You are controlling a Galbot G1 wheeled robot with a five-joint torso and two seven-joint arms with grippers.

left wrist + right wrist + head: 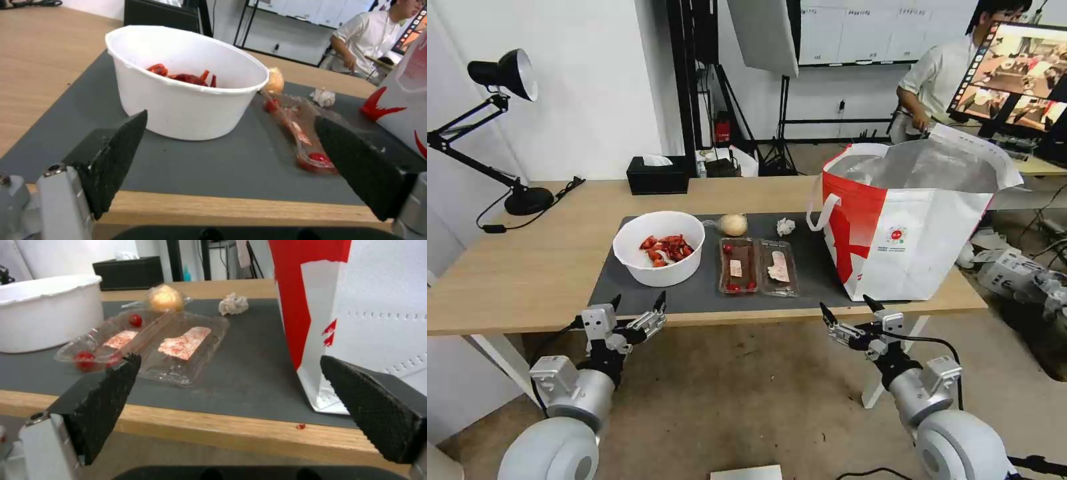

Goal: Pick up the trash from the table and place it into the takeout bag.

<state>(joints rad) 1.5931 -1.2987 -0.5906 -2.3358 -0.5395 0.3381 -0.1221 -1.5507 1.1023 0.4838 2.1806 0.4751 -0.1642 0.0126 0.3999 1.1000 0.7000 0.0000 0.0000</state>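
On the dark mat of the table [527, 273] sits the trash: a white bowl [658, 248] [186, 90] of red shellfish scraps, a clear hinged tray [757, 267] [155, 343] with red bits, a beige wrapped lump [733, 225] [165, 297] and a crumpled white tissue [786, 227] [233, 304]. The red-and-white takeout bag [914, 227] [356, 306] stands open at the mat's right end. My left gripper [638, 305] hangs open just above the table's front edge, facing the bowl. My right gripper [850, 308] is open too, above the edge near the bag's front corner.
A black tissue box [657, 175] stands at the table's back edge, a black desk lamp [500, 127] at the back left. A person sits at a monitor [1014, 73] behind the bag. A white table leg [887, 373] is beside my right arm.
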